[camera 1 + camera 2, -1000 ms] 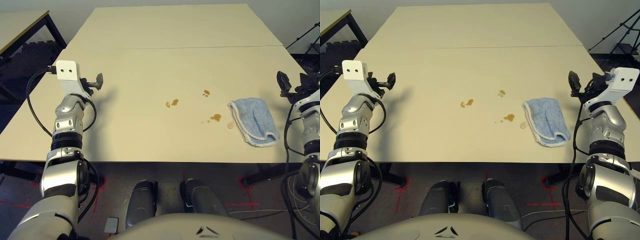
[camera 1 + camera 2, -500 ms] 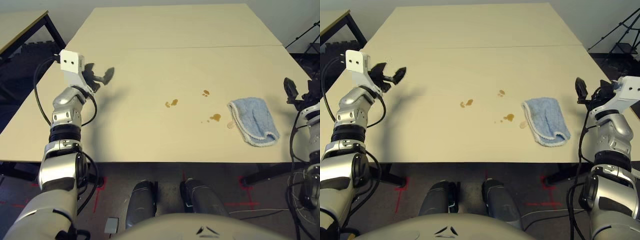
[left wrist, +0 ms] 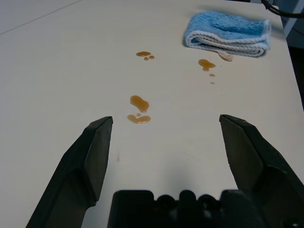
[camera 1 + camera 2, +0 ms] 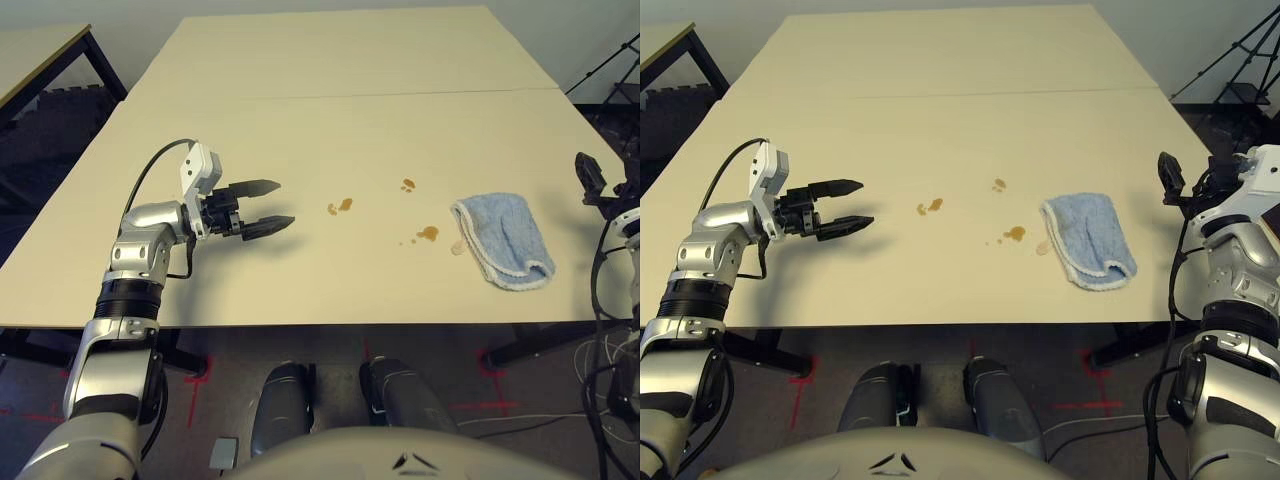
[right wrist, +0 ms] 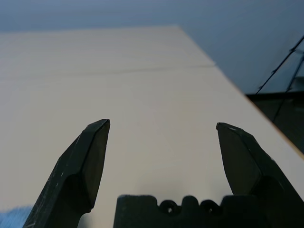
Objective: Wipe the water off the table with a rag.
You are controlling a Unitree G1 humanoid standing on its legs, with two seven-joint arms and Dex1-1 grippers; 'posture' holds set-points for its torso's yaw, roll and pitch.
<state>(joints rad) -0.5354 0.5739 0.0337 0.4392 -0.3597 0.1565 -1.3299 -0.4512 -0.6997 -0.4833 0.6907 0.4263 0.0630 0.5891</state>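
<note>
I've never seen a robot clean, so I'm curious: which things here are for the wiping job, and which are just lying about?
For the job:
- blue rag
- brownish water spots
- large beige table
- left pincer and right pincer, both empty

Just there:
- smaller table
- black stand
- cables on the floor

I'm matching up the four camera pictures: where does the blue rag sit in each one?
Left eye view: right of centre, the rag lies on the table.
Right eye view: right of centre, near the front edge.
Left wrist view: beyond the fingers, past the water.
Right wrist view: only a blue sliver, beside a finger.
Shared landmark: the table's thin seam.
</note>
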